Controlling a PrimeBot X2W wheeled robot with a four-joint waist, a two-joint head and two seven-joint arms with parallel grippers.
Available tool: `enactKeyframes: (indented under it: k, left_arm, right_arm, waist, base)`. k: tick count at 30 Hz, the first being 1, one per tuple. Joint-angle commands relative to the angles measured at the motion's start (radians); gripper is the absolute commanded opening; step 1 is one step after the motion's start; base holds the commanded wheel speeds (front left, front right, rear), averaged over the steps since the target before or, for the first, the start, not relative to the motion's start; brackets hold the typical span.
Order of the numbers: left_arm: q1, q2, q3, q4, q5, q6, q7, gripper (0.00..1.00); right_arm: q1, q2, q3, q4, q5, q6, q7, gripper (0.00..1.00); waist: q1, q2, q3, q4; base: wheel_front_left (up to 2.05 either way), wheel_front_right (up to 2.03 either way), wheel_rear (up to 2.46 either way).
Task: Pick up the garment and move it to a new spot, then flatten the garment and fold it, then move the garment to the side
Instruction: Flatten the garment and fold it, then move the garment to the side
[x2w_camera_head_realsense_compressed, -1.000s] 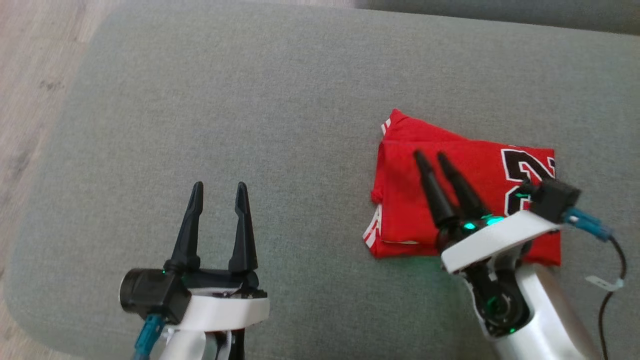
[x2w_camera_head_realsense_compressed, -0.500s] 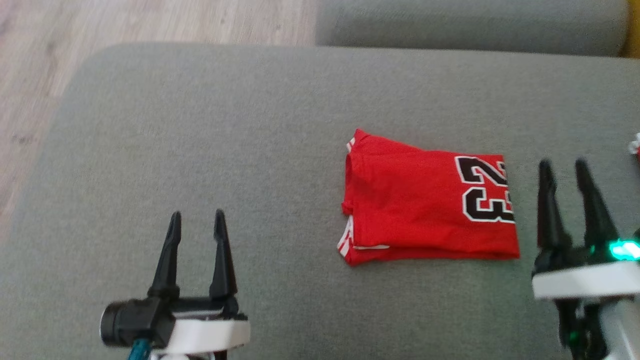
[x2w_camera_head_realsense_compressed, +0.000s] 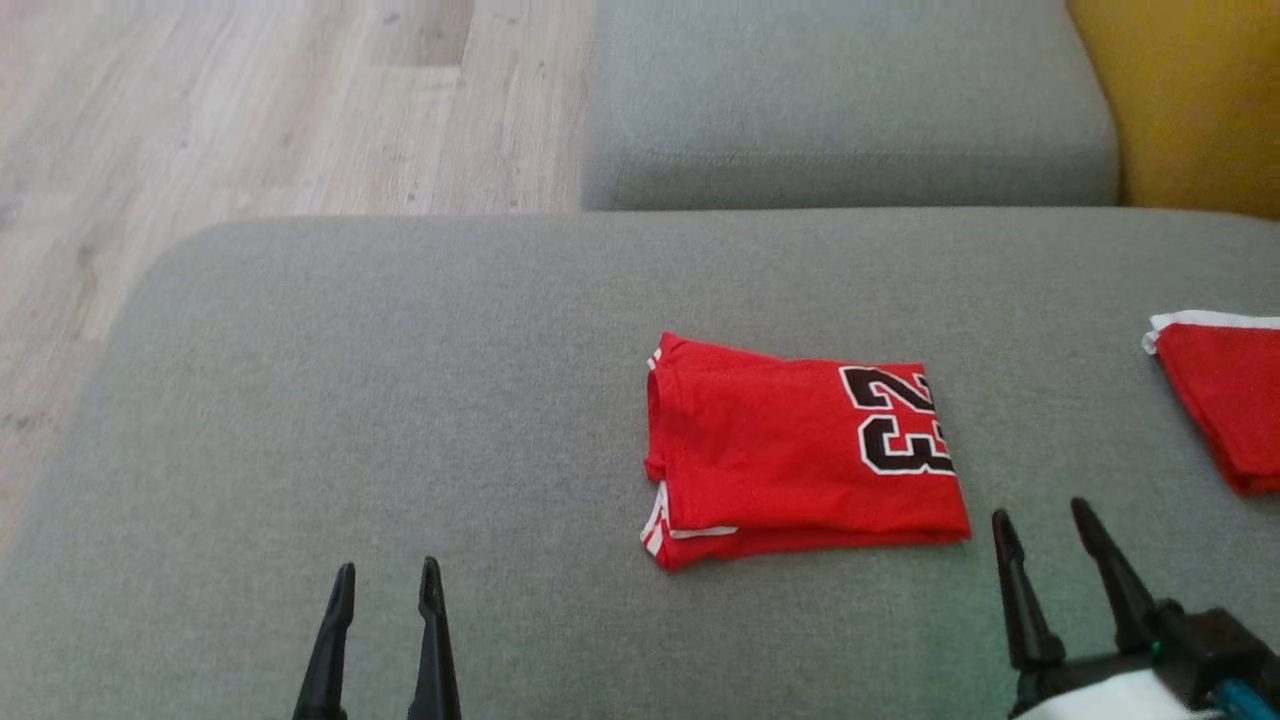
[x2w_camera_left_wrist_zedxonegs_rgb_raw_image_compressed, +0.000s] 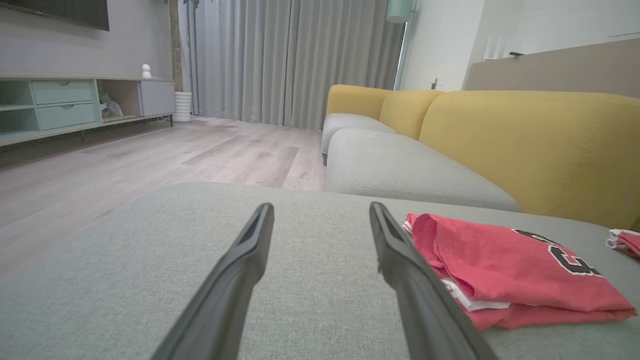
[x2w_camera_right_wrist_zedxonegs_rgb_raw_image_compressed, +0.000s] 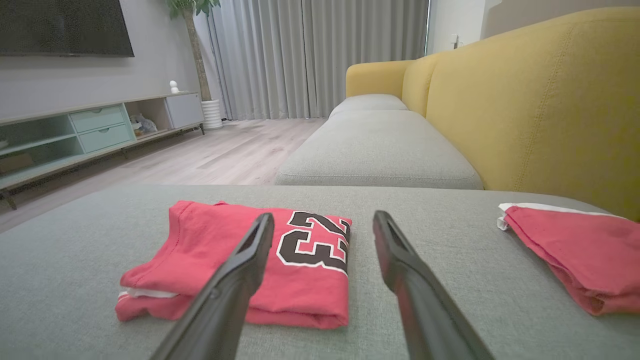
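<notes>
Probably best, with left gripper (x2w_camera_head_realsense_compressed: 387, 572) and right gripper (x2w_camera_head_realsense_compressed: 1043, 515) both open and empty by the front edge of the grey fabric cushion (x2w_camera_head_realsense_compressed: 400, 380), to pinch all layers of the folded red number-23 jersey (x2w_camera_head_realsense_compressed: 790, 450) lying right of centre and slide it aside.

Before me spreads a broad grey fabric sofa cushion (x2w_camera_head_realsense_compressed: 400, 350), rounded at its corners. Beyond it sits a second grey seat cushion (x2w_camera_head_realsense_compressed: 850, 110), with a mustard-yellow upholstered sofa back (x2w_camera_right_wrist_zedxonegs_rgb_raw_image_compressed: 550, 100) rising on my right. To my left lies a pale wood-plank floor (x2w_camera_head_realsense_compressed: 250, 110). Across the room hang grey floor-length curtains (x2w_camera_right_wrist_zedxonegs_rgb_raw_image_compressed: 320, 55). Along the grey wall (x2w_camera_right_wrist_zedxonegs_rgb_raw_image_compressed: 75, 75) runs a low media unit (x2w_camera_right_wrist_zedxonegs_rgb_raw_image_compressed: 95, 125) with 2 pale green drawers, under a dark flat screen (x2w_camera_right_wrist_zedxonegs_rgb_raw_image_compressed: 60, 25). A white ribbed pot (x2w_camera_right_wrist_zedxonegs_rgb_raw_image_compressed: 211, 113) holding a thin-trunked plant stands at its end. The light is soft and even.
</notes>
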Motion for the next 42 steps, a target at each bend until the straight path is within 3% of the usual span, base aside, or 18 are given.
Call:
enactKeyframes:
  k: [1, 7, 15, 42]
  left_arm:
    - [-0.018, -0.005, 0.041, -0.037, 0.006, -0.010, -0.005, 1.00]
    - [0.002, -0.005, 0.055, -0.032, 0.015, -0.055, -0.005, 1.00]
    - [0.011, -0.005, 0.064, -0.022, 0.018, -0.081, -0.005, 1.00]
    - [0.013, -0.005, 0.044, -0.035, 0.029, -0.084, -0.005, 1.00]
  right_arm:
    - [-0.012, -0.010, 0.025, -0.034, -0.019, 0.007, -0.013, 1.00]
    - [0.006, 0.012, 0.036, -0.026, -0.030, 0.007, -0.013, 1.00]
    - [0.009, 0.023, 0.041, -0.016, -0.032, 0.007, -0.013, 1.00]
    - [-0.020, 0.021, 0.066, 0.034, -0.033, 0.007, -0.014, 1.00]
  waist:
    - [0.0002, 0.0000, -0.019, -0.008]
    - [0.0002, 0.0000, -0.041, -0.019]
    - [0.0002, 0.0000, -0.048, -0.032]
    - [0.0002, 0.0000, -0.001, -0.051]
  base:
    - [0.00, 0.00, 0.00]
    - [0.00, 0.00, 0.00]
    - [0.00, 0.00, 0.00]
    - [0.00, 0.00, 0.00]
